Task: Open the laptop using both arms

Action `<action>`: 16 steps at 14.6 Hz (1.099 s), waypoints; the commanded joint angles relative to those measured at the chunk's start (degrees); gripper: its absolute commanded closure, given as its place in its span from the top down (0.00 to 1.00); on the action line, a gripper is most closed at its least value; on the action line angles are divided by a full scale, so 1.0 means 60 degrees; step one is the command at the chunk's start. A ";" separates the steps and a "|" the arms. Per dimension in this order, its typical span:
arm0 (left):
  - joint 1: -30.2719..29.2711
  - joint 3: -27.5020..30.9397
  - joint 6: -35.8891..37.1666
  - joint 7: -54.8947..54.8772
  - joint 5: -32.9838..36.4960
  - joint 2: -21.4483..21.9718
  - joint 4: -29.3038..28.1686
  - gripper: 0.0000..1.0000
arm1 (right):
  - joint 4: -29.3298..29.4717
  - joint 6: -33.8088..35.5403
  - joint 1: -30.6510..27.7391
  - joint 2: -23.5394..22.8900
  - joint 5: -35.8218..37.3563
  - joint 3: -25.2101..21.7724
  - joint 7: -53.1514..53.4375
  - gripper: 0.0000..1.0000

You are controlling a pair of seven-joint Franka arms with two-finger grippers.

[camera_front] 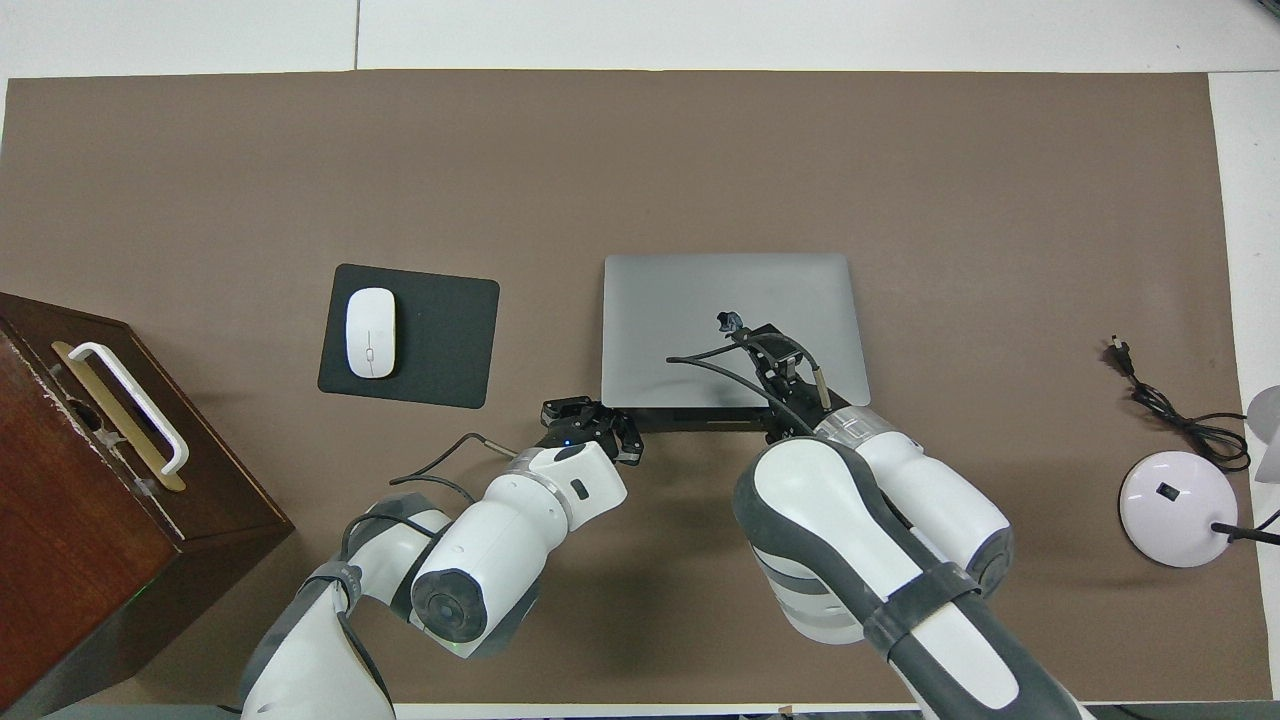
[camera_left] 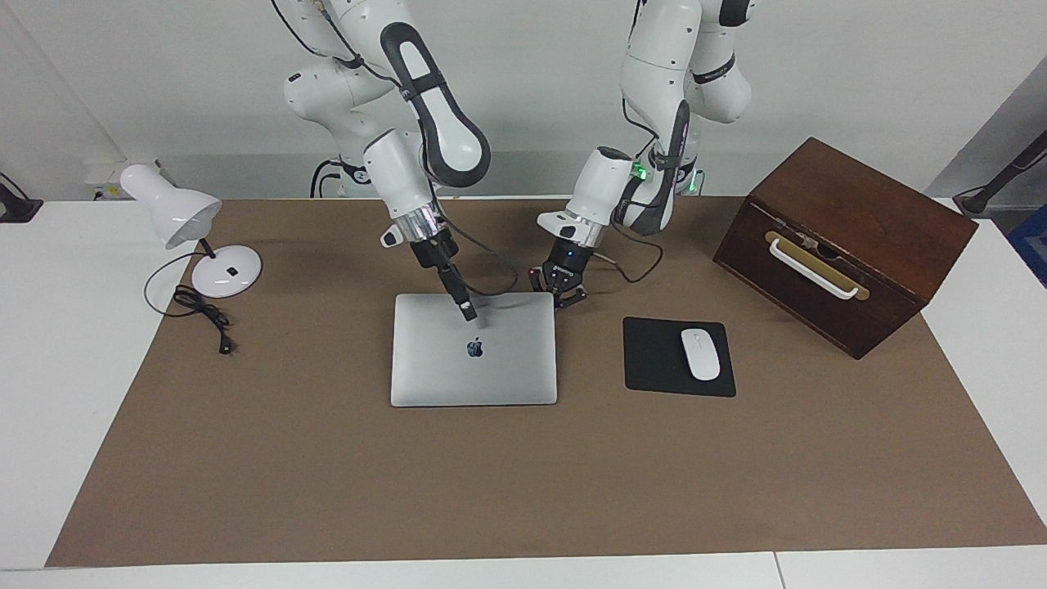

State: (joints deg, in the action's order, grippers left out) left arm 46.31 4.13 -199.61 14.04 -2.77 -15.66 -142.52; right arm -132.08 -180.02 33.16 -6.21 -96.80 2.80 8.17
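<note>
The laptop (camera_left: 474, 349) lies with its lid partly open on the brown mat (camera_left: 327, 474), about in the middle of the table. The apple logo (camera_left: 474, 348) on its lid faces up. Its long axis runs from one arm's end of the table to the other, so a long edge is turned toward the robots.

The right gripper (camera_left: 467, 312) is over the lid, on the part of it nearer to the robots, just above the logo in the facing view. Its fingers are wide open, and they hold nothing. I judge that the fingers are well above the lid and do not touch it.

The left gripper (camera_left: 567, 294) is at the laptop's corner nearer to the robots, toward the left arm's end of the table, very low by the mat. Its fingers look spread a little and empty. So the laptop lies beside this gripper, toward the right arm's end of the table, and its near edge is what the left gripper can reach first.

In the overhead view the right arm and its cable cover a part of the lid, and the dark strip along the near edge is hard to read. Which long edge has the hinge is not clear to me.

Toward the left arm's end lie the mouse (camera_left: 700, 354) on its black mouse pad (camera_left: 654, 360) and a wooden box (camera_left: 859, 221); toward the right arm's end stands a white lamp (camera_left: 176, 217).
</note>
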 commanded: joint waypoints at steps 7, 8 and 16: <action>0.0089 0.0190 -0.0159 -0.0259 -0.0139 -0.0261 0.0126 0.00 | 0.0816 0.0134 -0.0179 -0.0327 -0.0214 0.0031 -0.0497 1.00; 0.0089 0.0205 -0.0159 -0.0259 -0.0139 -0.0261 0.0126 0.00 | 0.0860 0.0149 -0.0194 -0.0342 -0.0199 0.0031 -0.0497 1.00; 0.0089 0.0205 -0.0159 -0.0318 -0.0139 -0.0261 0.0126 0.00 | 0.1314 0.0266 -0.0310 -0.0459 0.0165 0.0031 -0.0468 1.00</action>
State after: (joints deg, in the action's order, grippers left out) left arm 46.31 4.55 -199.62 13.62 -2.77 -15.68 -142.52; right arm -126.84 -179.93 33.11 -7.40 -96.66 2.87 7.97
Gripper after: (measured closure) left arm 0.991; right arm 0.000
